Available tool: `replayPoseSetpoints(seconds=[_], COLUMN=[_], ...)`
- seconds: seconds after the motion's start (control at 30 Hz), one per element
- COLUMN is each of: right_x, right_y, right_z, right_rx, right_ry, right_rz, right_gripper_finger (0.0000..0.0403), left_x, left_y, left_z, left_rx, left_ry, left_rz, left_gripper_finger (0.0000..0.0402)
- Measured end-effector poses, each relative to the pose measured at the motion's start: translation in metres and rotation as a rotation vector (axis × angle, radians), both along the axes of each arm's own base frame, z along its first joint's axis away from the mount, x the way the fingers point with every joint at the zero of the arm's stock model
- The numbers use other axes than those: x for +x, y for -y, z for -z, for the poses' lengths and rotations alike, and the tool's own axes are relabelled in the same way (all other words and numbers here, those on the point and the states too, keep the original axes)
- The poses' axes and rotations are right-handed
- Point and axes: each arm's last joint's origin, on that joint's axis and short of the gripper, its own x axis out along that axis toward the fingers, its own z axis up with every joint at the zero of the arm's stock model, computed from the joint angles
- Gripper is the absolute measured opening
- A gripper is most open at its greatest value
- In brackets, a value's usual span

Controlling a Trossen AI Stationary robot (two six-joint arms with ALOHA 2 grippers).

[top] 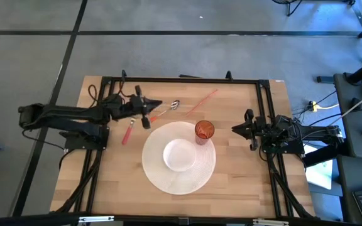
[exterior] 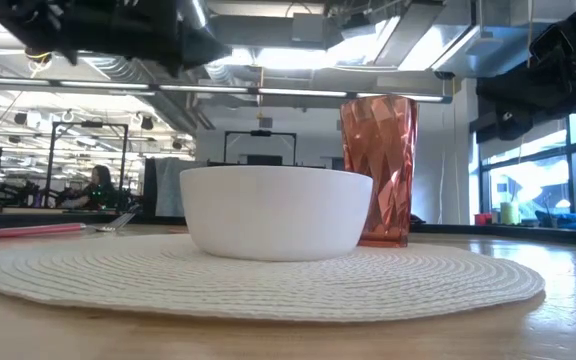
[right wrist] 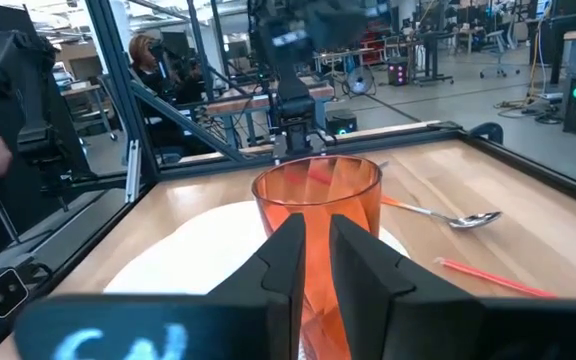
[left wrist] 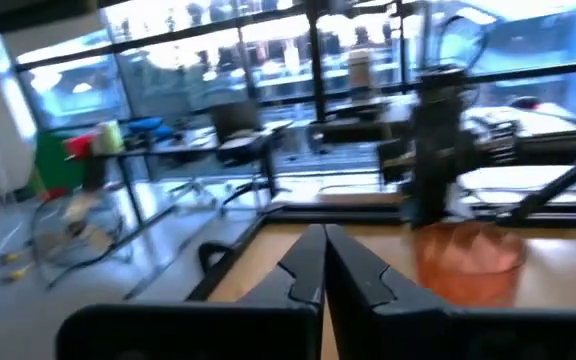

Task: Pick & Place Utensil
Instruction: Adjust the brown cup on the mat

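High view, catalogued near to far. Nearest item: white woven placemat (top: 178,157) at centre of wooden surface (top: 237,185), carrying white bowl (top: 181,154) and, at its 1 o'clock edge, orange faceted tumbler (top: 204,130).

At 9 o'clock: left tool (top: 149,113), fingers pressed together, empty, raised just beside the utensils, nothing pinched.

At 3 o'clock: right tool (top: 236,130), fingers near-closed with a narrow gap, empty, waiting beside the tumbler.

Farther, at 11 o'clock of the placemat: metal spoon (top: 167,108), bowl end away from the placemat, lying flat on the surface. Red-handled utensil (top: 128,133) at 10 o'clock, also flat. Thin red straw or stick (top: 200,100) at 12 o'clock, diagonal.

Step in hand, as judged: pre-grasp; no utensil lifted yet. Next move calls for spreading the left tool, lowering over a handle, closing, then carrying to bowl or tumbler; destination unstated.

Brands, labels, writing: none legible.
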Motion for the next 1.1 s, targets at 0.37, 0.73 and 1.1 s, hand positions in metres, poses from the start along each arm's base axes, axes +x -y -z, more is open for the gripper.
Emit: replayPoseSetpoints(seconds=[0.37,0.73,1.1], right_x=[0.001,0.001,0.001], right_y=[0.0,0.0,0.0], right_z=[0.0,0.001,0.001], right_rx=[-0.117,0.035,0.031], right_ry=[-0.004,-0.018,-0.017], right_rz=[0.003,0.0,0.001], right_gripper_finger=[0.0052,0.0052,0.0052], left_x=[-0.038,-0.047,-0.075], left_y=[-0.001,-0.005,0.018], left_z=[0.02,0.022,0.036], left_rx=[0.049,0.019,0.095], left_ry=[-0.047,-0.083,0.157], left_rz=[-0.037,0.06,0.235], left_gripper_finger=[0.0001,0.0001,0.0001])
